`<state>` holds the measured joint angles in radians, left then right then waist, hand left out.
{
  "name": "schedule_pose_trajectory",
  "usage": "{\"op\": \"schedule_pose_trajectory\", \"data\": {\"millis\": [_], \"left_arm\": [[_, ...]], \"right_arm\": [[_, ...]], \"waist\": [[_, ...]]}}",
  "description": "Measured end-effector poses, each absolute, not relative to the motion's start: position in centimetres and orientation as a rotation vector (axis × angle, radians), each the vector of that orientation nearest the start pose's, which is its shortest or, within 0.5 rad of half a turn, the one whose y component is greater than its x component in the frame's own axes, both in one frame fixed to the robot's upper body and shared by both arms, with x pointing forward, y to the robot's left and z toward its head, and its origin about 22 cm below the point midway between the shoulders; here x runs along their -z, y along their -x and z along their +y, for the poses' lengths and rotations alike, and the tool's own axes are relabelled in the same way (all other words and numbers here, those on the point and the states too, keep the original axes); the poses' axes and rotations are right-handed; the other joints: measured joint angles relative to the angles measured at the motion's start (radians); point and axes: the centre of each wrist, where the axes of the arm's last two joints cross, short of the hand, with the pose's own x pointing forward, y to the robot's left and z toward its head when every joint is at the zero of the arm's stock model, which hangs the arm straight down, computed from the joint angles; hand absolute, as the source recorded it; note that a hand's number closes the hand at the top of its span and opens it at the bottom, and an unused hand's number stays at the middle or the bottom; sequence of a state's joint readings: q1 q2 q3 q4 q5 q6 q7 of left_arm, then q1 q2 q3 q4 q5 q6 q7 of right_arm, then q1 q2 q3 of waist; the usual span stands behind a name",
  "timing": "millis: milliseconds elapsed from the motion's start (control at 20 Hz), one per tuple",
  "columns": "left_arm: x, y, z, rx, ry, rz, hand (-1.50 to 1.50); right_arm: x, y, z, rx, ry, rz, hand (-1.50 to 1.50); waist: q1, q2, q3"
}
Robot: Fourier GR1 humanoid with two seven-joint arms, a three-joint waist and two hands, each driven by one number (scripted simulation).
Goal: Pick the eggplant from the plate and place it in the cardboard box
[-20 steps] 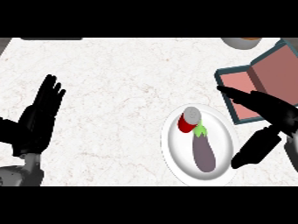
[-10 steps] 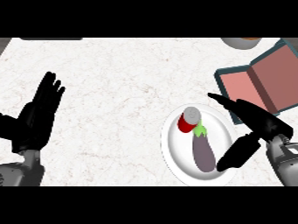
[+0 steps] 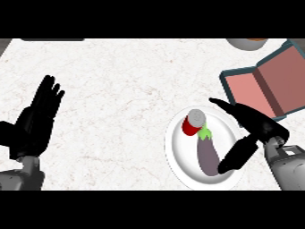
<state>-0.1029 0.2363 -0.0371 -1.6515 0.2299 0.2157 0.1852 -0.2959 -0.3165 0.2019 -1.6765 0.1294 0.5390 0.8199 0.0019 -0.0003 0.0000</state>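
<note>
At lower right, the right hand [image 3: 261, 129] is hovering over the right edge of the plate [image 3: 181, 157], fingers and thumb spread wide, holding nothing. The eggplant [image 3: 209, 154] is lying on the plate beside the thumb, just below a red can [image 3: 194, 123]. The grasp should probably be straddling the eggplant's middle, clear of the can. The left hand [image 3: 39, 118] is resting open at left.

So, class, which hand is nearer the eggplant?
Right. The right hand sits open just beside the eggplant, on its right; the left hand rests open far across the counter to its left.
</note>
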Motion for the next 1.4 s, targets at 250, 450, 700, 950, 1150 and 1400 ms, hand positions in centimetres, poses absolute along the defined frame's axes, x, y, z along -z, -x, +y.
{"op": "schedule_pose_trajectory", "data": {"millis": [250, 450, 700, 950, 1150, 1400], "left_arm": [[-5.2, -26.1, 25.5, -0.106, -0.076, -1.545, 0.0], [-5.2, -26.4, 25.8, -0.115, -0.074, -1.546, 0.0], [-5.4, -26.1, 25.9, -0.114, -0.066, -1.544, 0.0], [-5.1, -25.7, 26.4, -0.11, -0.065, -1.543, 0.0], [-6.0, -26.3, 26.3, -0.112, -0.064, -1.544, 0.0], [-5.6, -26.6, 26.6, -0.109, -0.071, -1.547, 0.0]], "right_arm": [[-9.9, -28.5, -20.9, -0.994, 0.258, -0.928, -1.5], [-8.5, -28.9, -20.5, -0.994, 0.258, -0.917, -1.5], [-8.0, -29.0, -20.2, -1.001, 0.242, -0.908, -1.5], [-6.7, -28.8, -19.4, -1.013, 0.237, -0.892, -1.5], [-6.0, -28.2, -19.4, -1.019, 0.235, -0.882, -1.5], [-5.4, -28.0, -19.1, -1.023, 0.236, -0.874, -1.5]], "waist": [[0.0, 0.0, 0.0], [0.0, 0.0, 0.0], [0.0, 0.0, 0.0], [0.0, 0.0, 0.0], [-0.001, 0.0, 0.0], [-0.001, 0.0, 0.0]]}}
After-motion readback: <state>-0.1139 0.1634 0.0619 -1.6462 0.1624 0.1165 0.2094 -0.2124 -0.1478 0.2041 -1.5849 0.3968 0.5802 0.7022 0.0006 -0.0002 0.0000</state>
